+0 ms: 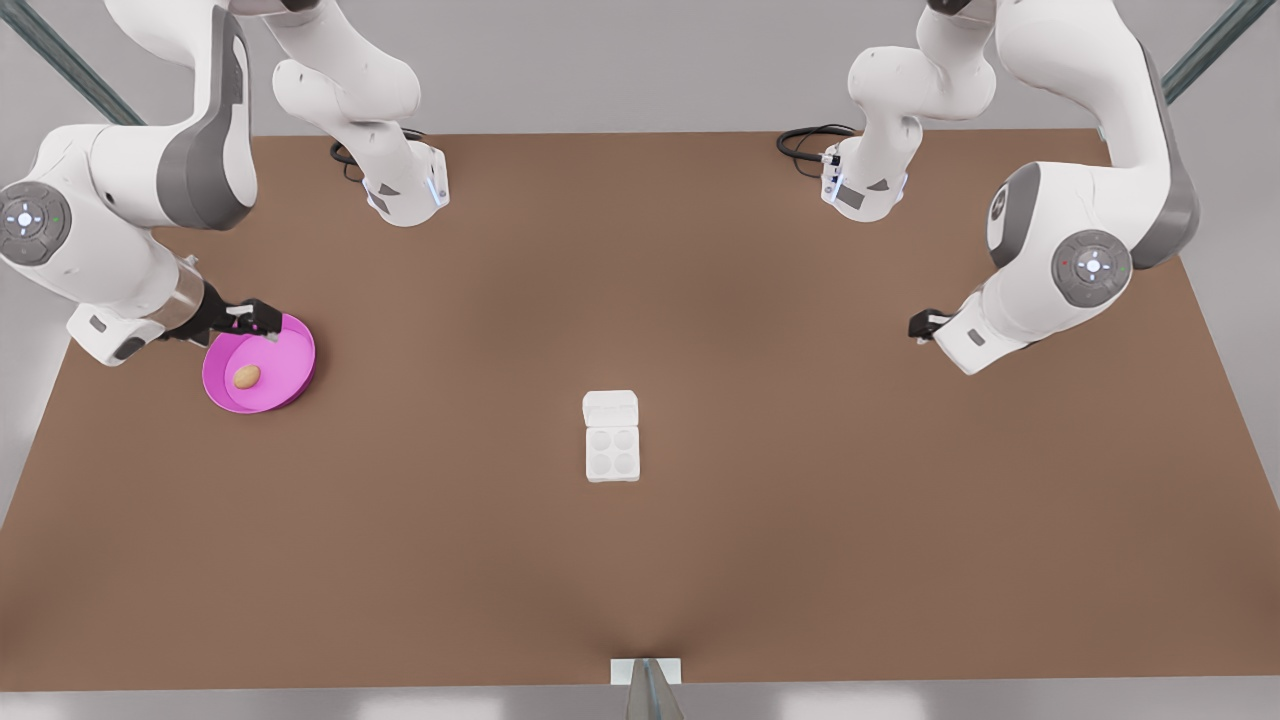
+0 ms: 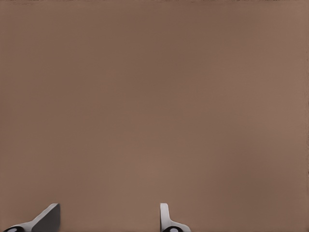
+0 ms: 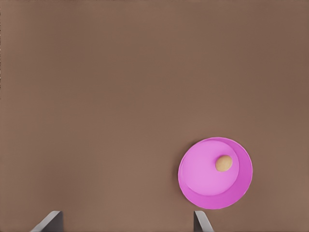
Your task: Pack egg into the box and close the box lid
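Box [image 1: 611,447] open; egg [image 1: 247,376] apart.

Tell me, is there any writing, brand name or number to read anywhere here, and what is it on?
None can be read.
The egg carton, the egg and the pink dish are plain.
The round caps on the arm joints carry small light marks, too small to read.

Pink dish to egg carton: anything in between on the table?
Nothing; the front view shows bare brown table between the pink dish and the box.
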`<state>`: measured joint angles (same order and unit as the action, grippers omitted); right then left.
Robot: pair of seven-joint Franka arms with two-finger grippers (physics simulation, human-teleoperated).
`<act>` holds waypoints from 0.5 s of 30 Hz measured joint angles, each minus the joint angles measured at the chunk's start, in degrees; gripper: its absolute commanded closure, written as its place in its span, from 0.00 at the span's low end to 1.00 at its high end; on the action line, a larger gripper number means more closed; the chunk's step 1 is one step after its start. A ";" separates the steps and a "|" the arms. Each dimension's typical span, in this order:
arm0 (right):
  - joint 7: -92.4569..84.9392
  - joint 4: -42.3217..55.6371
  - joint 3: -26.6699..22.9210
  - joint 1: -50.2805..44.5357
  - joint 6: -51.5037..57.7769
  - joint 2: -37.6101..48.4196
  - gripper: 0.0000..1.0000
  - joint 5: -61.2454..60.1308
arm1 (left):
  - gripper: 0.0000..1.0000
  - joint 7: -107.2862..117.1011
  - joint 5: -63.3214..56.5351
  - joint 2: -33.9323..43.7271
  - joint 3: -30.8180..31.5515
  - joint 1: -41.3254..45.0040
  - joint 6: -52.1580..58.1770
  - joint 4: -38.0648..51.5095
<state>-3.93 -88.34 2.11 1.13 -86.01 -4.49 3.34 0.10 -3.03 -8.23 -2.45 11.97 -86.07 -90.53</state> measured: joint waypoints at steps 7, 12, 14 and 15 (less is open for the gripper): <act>-0.96 0.67 -1.18 3.92 -2.94 -9.37 0.00 2.40 | 0.00 0.23 0.23 -1.06 -0.02 -0.30 -0.74 0.78; 0.20 -2.61 -1.50 14.65 -7.01 -14.13 0.00 2.55 | 0.00 0.34 0.75 -2.91 0.17 -0.05 -0.69 4.12; 1.40 -5.57 -1.56 15.57 -8.50 -13.68 0.00 2.80 | 0.00 0.38 0.80 -3.10 0.17 -0.05 -0.67 4.83; 2.02 -8.06 -1.84 15.64 -9.60 -12.85 0.00 2.94 | 0.00 0.39 0.82 -3.14 0.17 -0.07 -0.66 4.96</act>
<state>-1.91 -96.40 0.27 16.77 -95.62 -17.34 6.28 0.49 -2.22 -11.36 -2.28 11.90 -86.73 -85.57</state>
